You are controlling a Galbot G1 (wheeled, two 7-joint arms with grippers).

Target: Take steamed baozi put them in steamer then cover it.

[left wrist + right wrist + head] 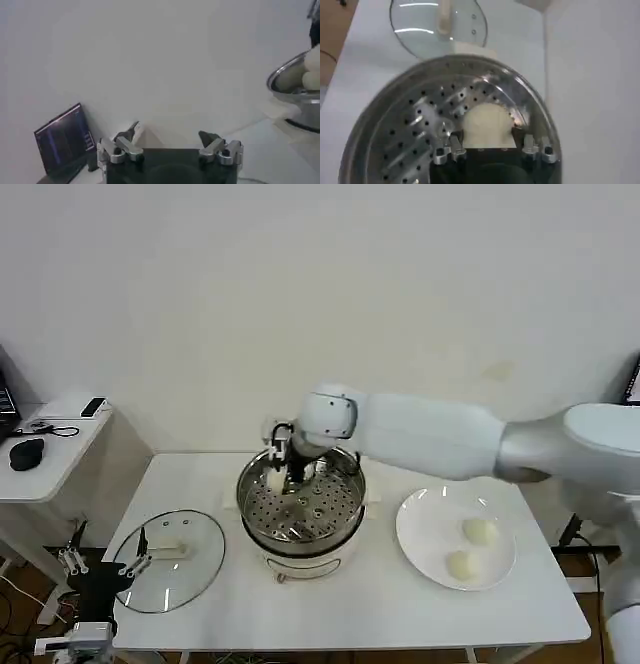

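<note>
Nearest the viewer, at the lower left of the head view, the left gripper (105, 564) hangs beside the table's (350, 604) front corner with its jaws spread and nothing between them. Just beyond it the glass lid (172, 559) lies flat on the table, its pale handle up. To the lower right, the white plate (420, 529) carries two buns (480, 531), one behind the other and slightly apart. At the centre stands the steamer (300, 506), a shiny pot with a perforated tray on a white base. The right gripper (288, 474) reaches down over the steamer's far left part, its jaws pinching a bun (487, 124) just above the tray. A further bun (311, 80) rests beside the gripped one. A side table (60, 449) with a mouse stands at the left edge.
</note>
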